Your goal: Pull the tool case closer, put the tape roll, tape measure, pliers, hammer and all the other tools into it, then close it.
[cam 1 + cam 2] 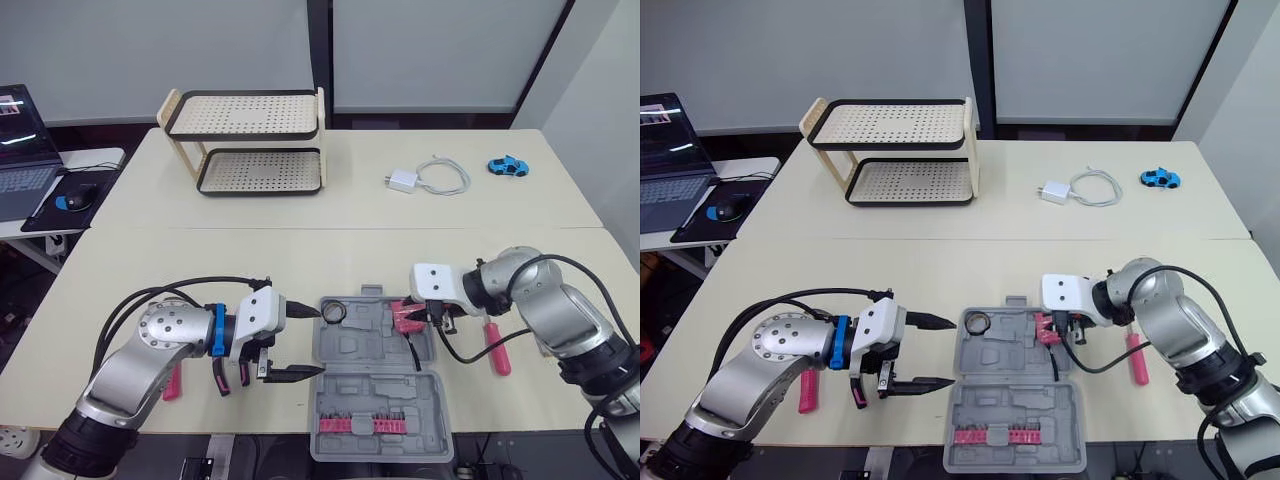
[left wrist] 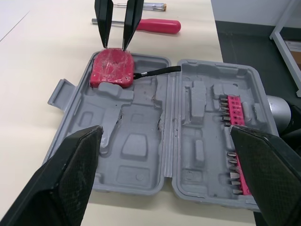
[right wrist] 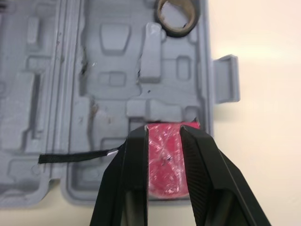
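- Case [image 1: 378,392] lies open flat at my near table edge, between the two arms, with its latch tab on the far side.
- Left claw [image 1: 305,343] is released, fingers spread wide. It hovers just left of the case and touches nothing.
- Right claw [image 3: 163,136] is down on the tape measure [image 2: 112,70]; I can't tell whether it is clamped or let go.
- The tape measure is red and sits in the far half of the case, at its right end. Its black strap [image 2: 157,71] trails toward the hinge.
- Tape roll [image 3: 176,32] sits in the far half's left corner, inside the case.
- A strip of bits [image 1: 370,425] in a pink holder sits in the near half.
- Red-handled screwdriver [image 1: 497,345] is on the table just right of the case, beneath my right arm.
- A pink-handled tool [image 1: 172,383] lies on the table under my left arm (mostly hidden, can't tell which tool).
- Well beyond, on the far table: rack [image 1: 250,140], charger [image 1: 402,180] with its cable, blue toy car [image 1: 508,166].
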You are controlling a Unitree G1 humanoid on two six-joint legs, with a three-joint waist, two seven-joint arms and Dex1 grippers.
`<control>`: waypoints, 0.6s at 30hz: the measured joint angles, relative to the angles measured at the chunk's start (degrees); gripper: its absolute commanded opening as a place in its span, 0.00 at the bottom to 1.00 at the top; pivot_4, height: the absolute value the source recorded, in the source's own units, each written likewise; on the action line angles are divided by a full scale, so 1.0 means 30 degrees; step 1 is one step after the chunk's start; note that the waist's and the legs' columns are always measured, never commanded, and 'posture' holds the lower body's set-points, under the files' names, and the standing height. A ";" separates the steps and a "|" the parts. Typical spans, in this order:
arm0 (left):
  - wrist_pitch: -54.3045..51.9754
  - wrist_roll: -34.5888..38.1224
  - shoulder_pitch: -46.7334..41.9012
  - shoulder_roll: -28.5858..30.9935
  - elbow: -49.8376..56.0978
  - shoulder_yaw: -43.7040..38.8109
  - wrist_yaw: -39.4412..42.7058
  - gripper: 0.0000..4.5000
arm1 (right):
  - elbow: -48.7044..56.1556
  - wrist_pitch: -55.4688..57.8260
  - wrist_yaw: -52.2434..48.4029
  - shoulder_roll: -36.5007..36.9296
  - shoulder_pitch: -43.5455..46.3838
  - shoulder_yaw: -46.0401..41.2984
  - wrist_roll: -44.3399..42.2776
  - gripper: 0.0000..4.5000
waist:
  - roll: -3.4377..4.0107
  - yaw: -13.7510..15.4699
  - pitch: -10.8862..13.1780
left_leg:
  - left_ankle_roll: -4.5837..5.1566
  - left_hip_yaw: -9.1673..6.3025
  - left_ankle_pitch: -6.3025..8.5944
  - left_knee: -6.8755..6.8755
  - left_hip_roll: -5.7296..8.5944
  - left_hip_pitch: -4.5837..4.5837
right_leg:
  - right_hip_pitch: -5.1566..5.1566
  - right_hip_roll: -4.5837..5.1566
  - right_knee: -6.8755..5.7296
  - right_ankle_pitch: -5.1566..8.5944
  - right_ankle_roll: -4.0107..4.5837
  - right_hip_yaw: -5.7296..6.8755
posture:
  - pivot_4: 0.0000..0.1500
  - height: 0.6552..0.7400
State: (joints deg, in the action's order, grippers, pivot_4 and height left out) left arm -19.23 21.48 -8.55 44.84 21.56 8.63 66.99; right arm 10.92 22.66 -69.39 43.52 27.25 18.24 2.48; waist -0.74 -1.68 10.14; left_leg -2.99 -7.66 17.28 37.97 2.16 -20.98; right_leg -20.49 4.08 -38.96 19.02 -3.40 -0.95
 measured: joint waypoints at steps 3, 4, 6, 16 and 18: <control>0.0071 0.0000 -0.0024 -0.0008 -0.0028 0.0000 0.0003 1.00 | -0.0338 -0.1179 0.0746 -0.0211 -0.1488 -0.1439 -0.1017 0.25 | -0.0001 0.0003 0.0000 | 0.0009 -0.0002 0.0005 0.0002 -0.0002 0.0003 | 0.0013 0.0000 0.0000 0.0000 0.0000 0.0001 | 1.00 1.00; 0.0105 0.0005 -0.0029 -0.0008 -0.0031 0.0000 0.0007 1.00 | -0.0485 -0.1407 0.0967 -0.0290 -0.1971 -0.1780 -0.1318 0.25 | -0.0001 0.0004 0.0001 | 0.0019 0.0000 0.0010 0.0001 0.0000 0.0003 | 0.0011 0.0000 0.0001 0.0000 0.0000 0.0000 | 1.00 1.00; 0.0185 0.0006 -0.0030 -0.0008 -0.0043 0.0000 0.0028 1.00 | -0.0736 -0.1846 0.1313 -0.0328 -0.2712 -0.2020 -0.1480 0.25 | -0.0001 0.0001 0.0001 | 0.0034 0.0000 0.0018 0.0002 0.0001 0.0009 | 0.0015 -0.0001 -0.0002 0.0000 0.0000 0.0000 | 1.00 1.00; 0.0241 0.0143 -0.0224 -0.0007 -0.0386 -0.0001 0.0436 1.00 | -0.3004 -0.3725 0.2772 -0.1599 -0.3420 -0.2079 -0.1944 0.25 | 0.0001 -0.0039 0.0002 | 0.0049 0.0009 0.0026 0.0001 0.0007 0.0021 | 0.0021 -0.0008 -0.0001 -0.0001 0.0002 -0.0006 | 1.00 1.00; 0.0241 0.0144 -0.0248 -0.0007 -0.0435 -0.0001 0.0450 1.00 | -0.3357 -0.3866 0.2842 -0.1662 -0.3392 -0.1913 -0.1886 0.25 | 0.0001 -0.0045 0.0002 | 0.0047 0.0008 0.0026 0.0000 0.0005 0.0021 | 0.0018 -0.0008 -0.0001 -0.0001 0.0002 -0.0004 | 1.00 1.00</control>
State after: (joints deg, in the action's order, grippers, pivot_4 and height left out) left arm -18.51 21.91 -9.29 44.81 20.25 8.63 68.33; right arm 0.85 11.06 -60.86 38.53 17.07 12.50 -3.18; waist -0.74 -1.82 10.15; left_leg -2.85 -7.64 17.36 37.96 2.17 -20.92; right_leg -20.44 4.06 -38.97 19.01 -3.40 -0.96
